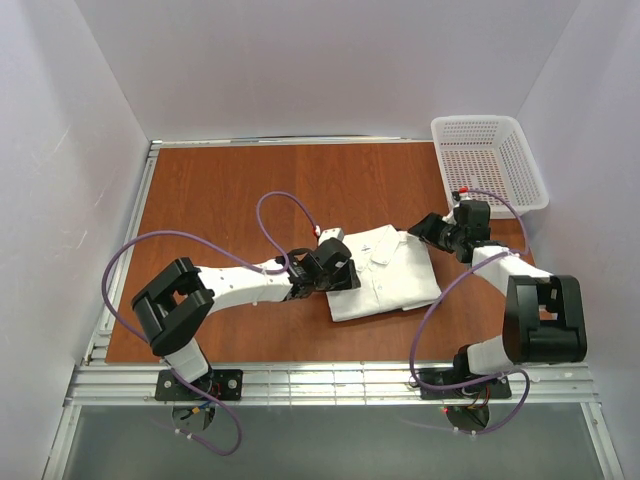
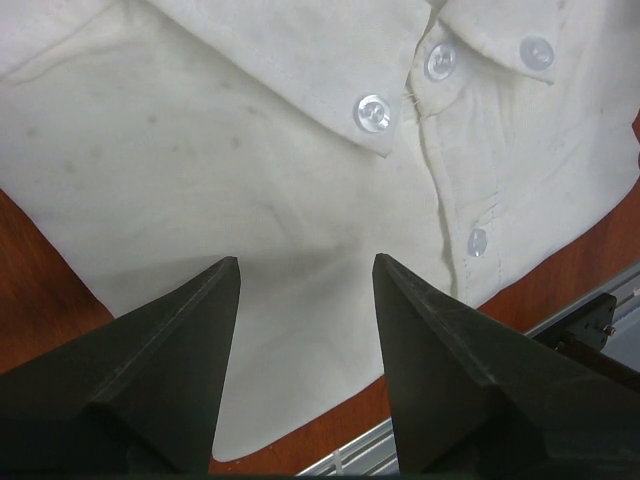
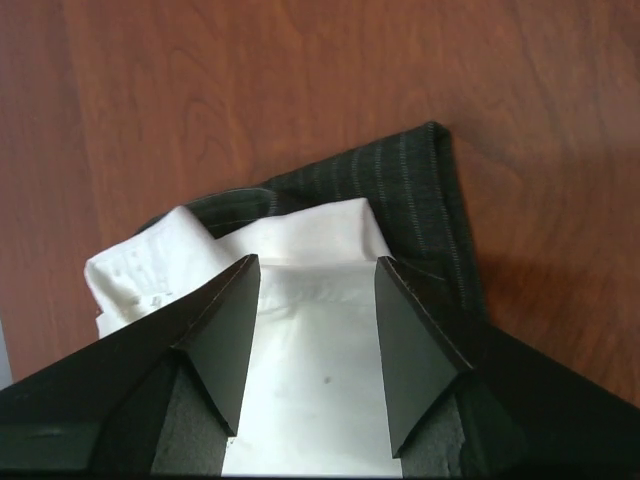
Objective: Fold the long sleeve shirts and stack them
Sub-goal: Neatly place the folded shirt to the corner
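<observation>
The smooth white shirt (image 1: 385, 272), folded rectangular, is laid upon the fine-striped charcoal shirt (image 3: 420, 190), and over it the jaws of the left gripper (image 2: 306, 258) and the right gripper (image 3: 318, 260) are spread.

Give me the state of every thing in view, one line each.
White shirt: folded, buttoned, top of the stack.
Dark striped shirt: folded, underneath, only an edge showing.
Basket: upright, empty.
Left pincer: open, above the white shirt.
Right pincer: open, above the white shirt's edge.
</observation>
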{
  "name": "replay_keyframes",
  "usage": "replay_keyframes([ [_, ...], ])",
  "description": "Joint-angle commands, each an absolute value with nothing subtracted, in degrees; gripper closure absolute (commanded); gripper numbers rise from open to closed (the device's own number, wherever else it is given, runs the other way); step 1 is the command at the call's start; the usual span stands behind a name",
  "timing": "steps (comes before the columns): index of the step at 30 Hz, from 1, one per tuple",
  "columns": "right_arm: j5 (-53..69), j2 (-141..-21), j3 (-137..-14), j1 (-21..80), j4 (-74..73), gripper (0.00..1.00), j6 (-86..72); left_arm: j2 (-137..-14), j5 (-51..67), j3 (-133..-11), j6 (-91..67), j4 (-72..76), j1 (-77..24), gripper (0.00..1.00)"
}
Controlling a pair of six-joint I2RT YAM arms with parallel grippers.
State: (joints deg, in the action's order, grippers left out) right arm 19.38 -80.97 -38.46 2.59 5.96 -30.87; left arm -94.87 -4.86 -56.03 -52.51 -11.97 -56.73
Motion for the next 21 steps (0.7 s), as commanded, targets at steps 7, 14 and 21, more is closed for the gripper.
replay_keyframes([
  [7, 18.82, -83.5, -40.6, 0.53, 6.7, 0.55, -28.84, -89.66, -6.59, -55.46, -50.01, -11.78, -56.51, 0.42],
  [14, 9.51, -72.01, -49.74, 0.53, -13.07, 0.45, -18.31, -79.64, -15.46, -58.71, -44.92, -19.58, -55.64, 0.23],
  [21, -8.22, -54.6, -64.14, 0.53, -34.87, 0.11, -13.1, -67.34, -29.51, -61.51, -35.7, -31.01, -55.02, 0.02],
])
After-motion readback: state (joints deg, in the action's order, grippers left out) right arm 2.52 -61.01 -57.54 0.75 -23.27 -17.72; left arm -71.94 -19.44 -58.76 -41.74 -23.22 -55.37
